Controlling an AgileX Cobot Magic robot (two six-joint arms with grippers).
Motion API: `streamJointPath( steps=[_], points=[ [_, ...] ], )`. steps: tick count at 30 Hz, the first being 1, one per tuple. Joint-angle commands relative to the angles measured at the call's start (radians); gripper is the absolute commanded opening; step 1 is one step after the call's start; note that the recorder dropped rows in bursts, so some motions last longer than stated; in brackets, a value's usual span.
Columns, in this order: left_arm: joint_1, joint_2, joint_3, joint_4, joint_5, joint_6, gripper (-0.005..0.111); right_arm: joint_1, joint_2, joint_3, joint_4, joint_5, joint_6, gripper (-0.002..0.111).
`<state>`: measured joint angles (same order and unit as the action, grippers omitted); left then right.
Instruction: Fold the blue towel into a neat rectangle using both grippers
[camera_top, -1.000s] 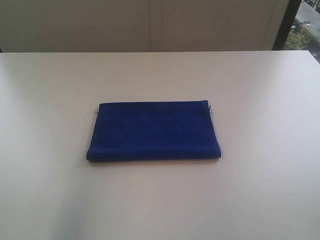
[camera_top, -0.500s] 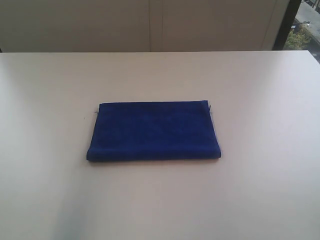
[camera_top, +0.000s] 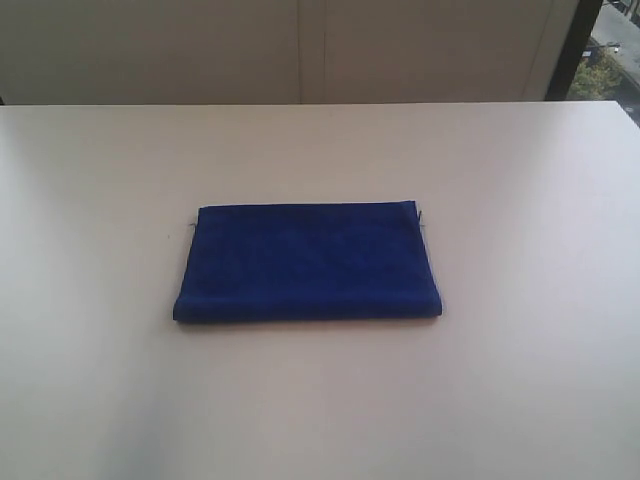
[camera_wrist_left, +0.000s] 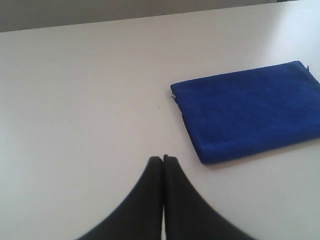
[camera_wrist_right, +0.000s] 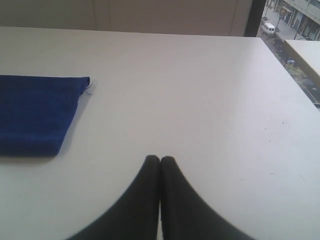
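Towel (camera_top: 307, 262): deep blue, fleecy, folded into a flat rectangle. Long sides run across the exterior view. Near long edge is a rounded fold, a little wider than the far edge. Corners roughly square, layers stacked evenly, surface smooth with no big wrinkles. A small pale bit (camera_top: 422, 215) sticks out at the far right corner; can't tell if it is a tag or a thread. The towel lies flat near the middle of the white table (camera_top: 520, 400), bare tabletop on all sides.

Left gripper (camera_wrist_left: 163, 159): fingers pressed together tip to tip, no gap, nothing between them. It sits over bare table, apart from the towel's left short edge, touching no cloth.

Right gripper (camera_wrist_right: 159, 159): same pose, fingers fully together, nothing held. Over bare table, well apart from the towel's right end, not touching it.

Neither gripper shows in the exterior view; only the wrist views show them. The fingertips do not touch the tabletop.
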<state>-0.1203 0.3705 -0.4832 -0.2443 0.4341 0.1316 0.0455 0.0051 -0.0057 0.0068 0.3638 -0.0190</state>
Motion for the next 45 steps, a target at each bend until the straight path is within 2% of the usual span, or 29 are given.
streamJointPath(
  steps=[1, 10, 15, 37, 45],
  points=[
    [0.019, -0.112, 0.087, -0.004, 0.006, 0.000, 0.000, -0.005, -0.005, 0.006, 0.001, -0.014, -0.001, 0.000],
    [0.059, -0.371, 0.317, 0.020, -0.053, 0.003, 0.000, -0.005, -0.005, 0.006, 0.001, -0.014, -0.001, 0.000],
    [0.060, -0.371, 0.406, 0.020, -0.105, 0.003, 0.000, -0.005, -0.005, 0.006, 0.001, -0.014, -0.001, 0.000],
    [0.060, -0.371, 0.483, 0.103, -0.113, -0.011, 0.000, -0.005, -0.005, 0.006, 0.001, -0.014, -0.001, 0.000],
    [0.060, -0.371, 0.483, 0.142, -0.112, -0.148, 0.000, -0.005, -0.005, 0.006, 0.001, -0.014, -0.001, 0.000]
  ],
)
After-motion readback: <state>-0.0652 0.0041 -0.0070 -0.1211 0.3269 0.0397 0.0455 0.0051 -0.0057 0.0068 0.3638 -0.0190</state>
